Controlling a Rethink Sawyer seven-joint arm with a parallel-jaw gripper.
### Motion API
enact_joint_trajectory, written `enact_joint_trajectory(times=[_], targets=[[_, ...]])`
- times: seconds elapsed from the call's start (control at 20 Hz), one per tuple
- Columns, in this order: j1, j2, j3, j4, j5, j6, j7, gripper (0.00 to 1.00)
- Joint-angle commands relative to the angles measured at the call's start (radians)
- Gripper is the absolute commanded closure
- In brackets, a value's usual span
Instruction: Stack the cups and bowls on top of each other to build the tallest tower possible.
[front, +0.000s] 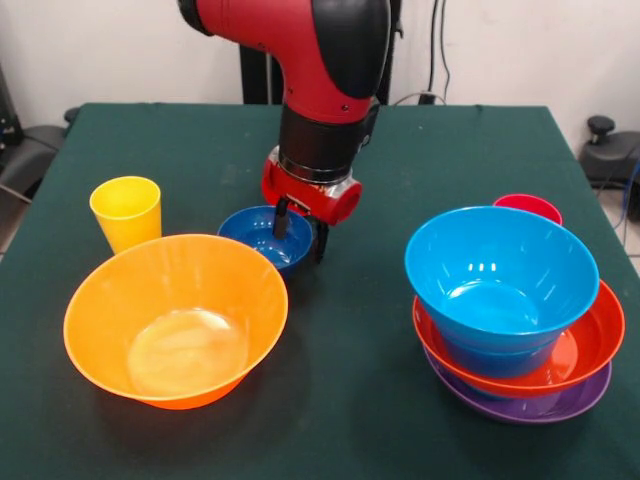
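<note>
Dark green tablecloth (350, 420), white wall (500, 50), black cables (437, 50), black equipment (608, 150) at right edge

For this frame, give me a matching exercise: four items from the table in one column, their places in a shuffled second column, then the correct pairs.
Items:
1. yellow cup
2. small dark blue bowl
3. purple bowl
4. large orange bowl

Places:
A. lowest in the tower, under the red-orange bowl
B. at the robot's hand, one finger reaching inside its rim
C. standing upright alone, behind the orange bowl
D. alone at the front of the table, empty

Pairs: 1-C, 2-B, 3-A, 4-D
</note>
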Motion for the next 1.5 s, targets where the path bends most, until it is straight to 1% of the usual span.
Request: enact_joint_trajectory(times=[0.05, 0.15, 0.2, 0.3, 0.65, 0.75, 0.85, 1.05, 1.25, 1.35, 1.5], targets=[[-0.020, 0.044, 0.089, -0.076, -0.012, -0.043, 0.087, 0.00], [-0.026, 0.046, 0.100, -0.075, -0.013, -0.044, 0.083, 0.00], [-0.014, 0.049, 0.085, -0.081, -0.017, -0.050, 0.088, 1.00], [0.013, 0.057, 0.050, -0.089, -0.012, -0.064, 0.111, 1.00], [0.047, 0.060, 0.019, -0.091, 0.006, -0.062, 0.139, 1.00], [0.065, 0.053, 0.001, -0.089, 0.016, -0.067, 0.155, 1.00], [0.088, 0.019, -0.014, -0.066, 0.029, -0.034, 0.175, 1.00], [0.157, -0.097, -0.072, -0.020, 0.052, 0.120, 0.205, 1.00], [0.198, -0.175, -0.111, -0.005, 0.066, 0.245, 0.211, 1.00], [0.204, -0.204, -0.116, 0.004, 0.073, 0.278, 0.210, 1.00], [0.211, -0.234, -0.124, 0.012, 0.079, 0.301, 0.205, 1.00]])
